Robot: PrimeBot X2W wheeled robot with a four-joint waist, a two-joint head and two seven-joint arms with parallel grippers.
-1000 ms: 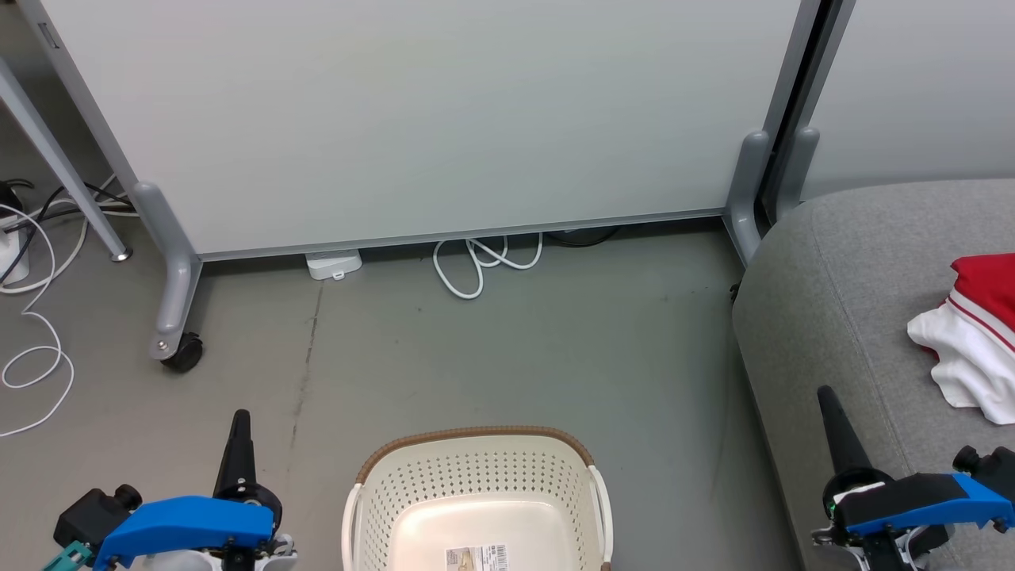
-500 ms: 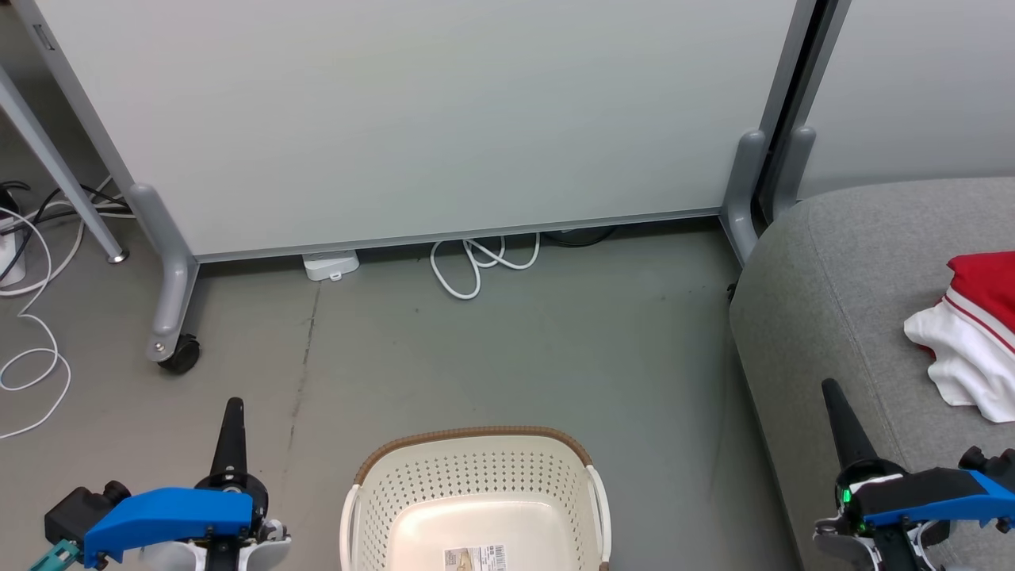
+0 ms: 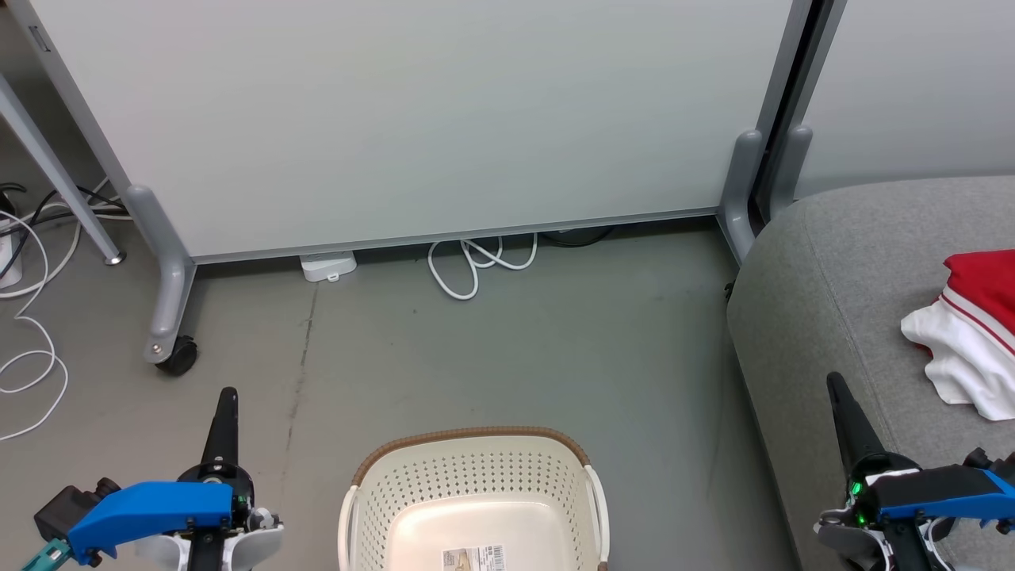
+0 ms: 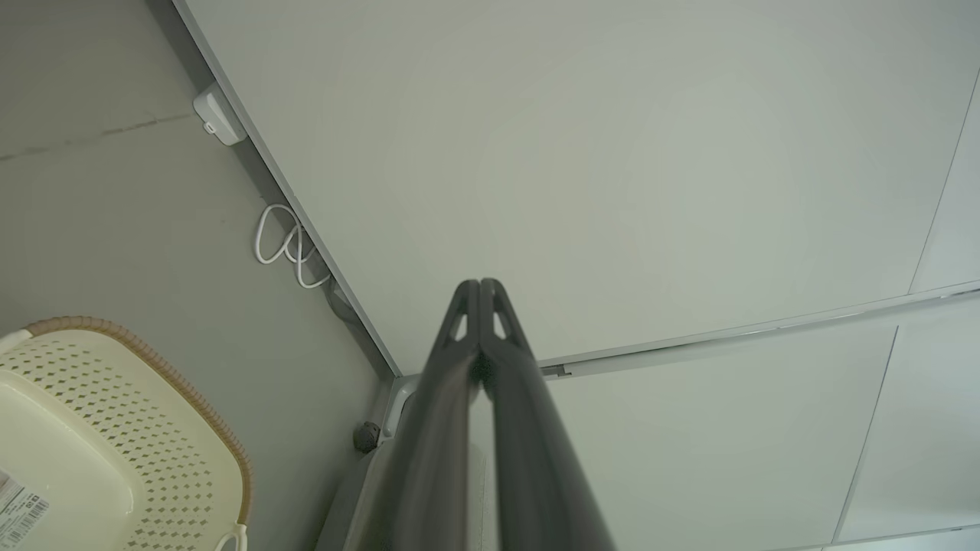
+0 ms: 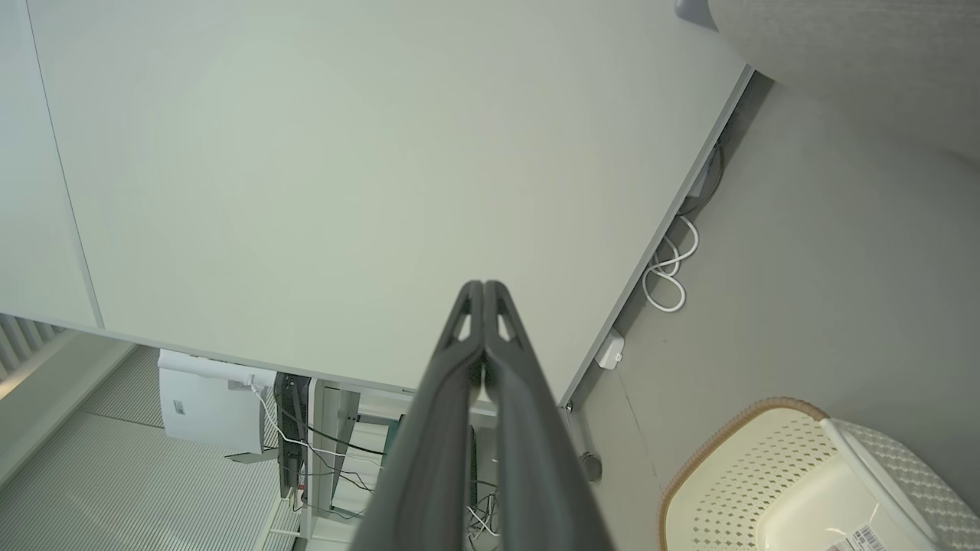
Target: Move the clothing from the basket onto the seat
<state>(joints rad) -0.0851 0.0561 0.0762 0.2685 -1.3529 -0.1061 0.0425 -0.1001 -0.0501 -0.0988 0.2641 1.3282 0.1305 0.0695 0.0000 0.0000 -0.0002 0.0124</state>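
Observation:
The cream basket (image 3: 476, 468) with a brown rim stands on the floor at the bottom centre, with only a barcode sticker on its bottom. Red and white clothing (image 3: 971, 333) lies on the grey seat (image 3: 833, 293) at the right edge. My left gripper (image 3: 226, 396) is shut and holds nothing, to the left of the basket. My right gripper (image 3: 834, 382) is shut and holds nothing, over the seat's front edge. The left wrist view has the shut fingers (image 4: 480, 285) and the basket (image 4: 138, 428). In the right wrist view are the shut fingers (image 5: 484, 286) and the basket (image 5: 766, 459).
A pale wheeled partition (image 3: 412, 119) stands straight ahead, its caster (image 3: 176, 357) at the left. White cables (image 3: 476, 266) and a small white box (image 3: 327, 266) lie at its foot. More cables (image 3: 32, 349) trail over the floor at far left.
Both grippers have risen slightly higher in the head view and stay shut. The whole view has shifted a little to the left. Basket and clothing lie as before.

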